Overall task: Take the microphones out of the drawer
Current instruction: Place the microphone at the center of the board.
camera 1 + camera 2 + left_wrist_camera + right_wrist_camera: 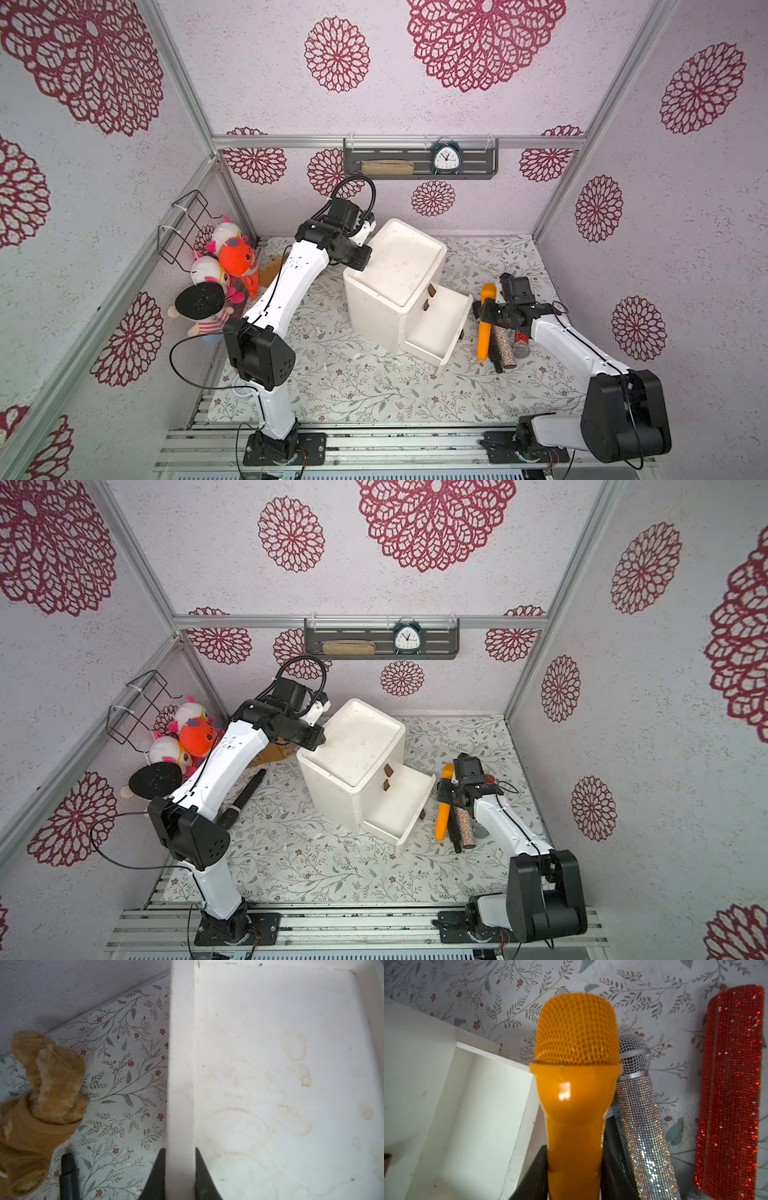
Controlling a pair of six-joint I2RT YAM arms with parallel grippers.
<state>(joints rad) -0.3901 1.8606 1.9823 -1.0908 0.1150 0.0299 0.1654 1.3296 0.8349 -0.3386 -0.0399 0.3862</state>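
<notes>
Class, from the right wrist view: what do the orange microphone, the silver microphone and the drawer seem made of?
Orange microphone: probably glossy plastic; bright glare on its smooth body.
Silver microphone: handle covered in tiny sparkling stones, head likely wire mesh.
Drawer: matt white boards, perhaps painted wood; flat panels with square edges.

A clock (pixel 445 158) stands on the shelf (pixel 478 164); plush toys (pixel 237 257) crowd a corner.

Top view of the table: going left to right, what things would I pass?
Plush toys → white cabinet → orange microphone → silver glitter microphone.
</notes>
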